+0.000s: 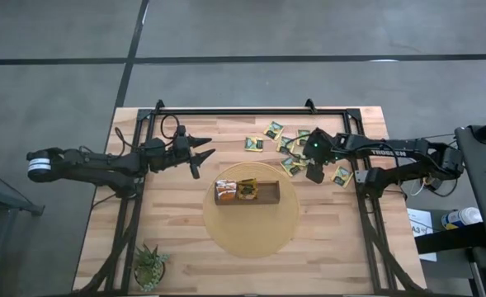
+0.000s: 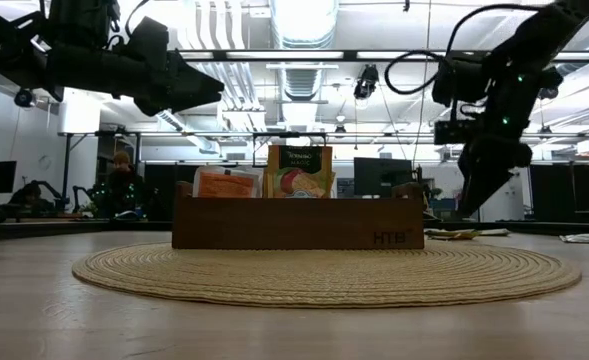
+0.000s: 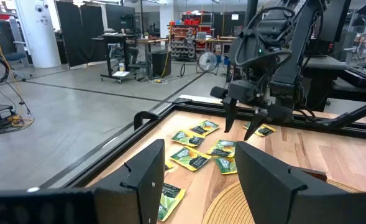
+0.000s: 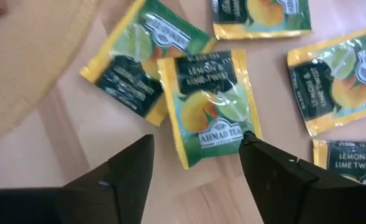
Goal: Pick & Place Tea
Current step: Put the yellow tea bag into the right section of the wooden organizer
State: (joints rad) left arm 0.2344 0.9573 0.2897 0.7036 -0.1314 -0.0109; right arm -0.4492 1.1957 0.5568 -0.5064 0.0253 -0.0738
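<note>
Right wrist view: the right fingers (image 4: 195, 171) stand wide apart and hold nothing, hanging over a green-and-yellow lemon sachet (image 4: 209, 107) that lies flat on the counter (image 4: 40, 155).
Sachet against the right fingers: its lower edge sits in the gap between the two fingertips; whether either tip touches it cannot be told.
Neighbouring sachets: a second one (image 4: 133, 68) lies partly under the first, and more lie just beyond and to one side of the fingers (image 4: 338, 81).
High view: the loose tea sachets (image 1: 273, 129) are scattered on the counter beside the round woven mat (image 1: 251, 235), under and around the right fingers (image 1: 314, 175).
Wooden box: it stands on the mat (image 1: 247, 192) with an orange sachet (image 1: 224, 190) and a green-and-yellow one (image 1: 247, 190) upright inside, well apart from both pairs of fingers.
Left fingers: parted (image 1: 200, 154), empty, held above the counter, between the box and the far rail, with no sachet between them.
Left wrist view: the scattered sachets (image 3: 195, 158) lie ahead of the left fingers (image 3: 198, 180), under the right arm's fingers (image 3: 242, 121).
Plant: a small green one (image 1: 150, 266) stands at the near corner of the counter.
</note>
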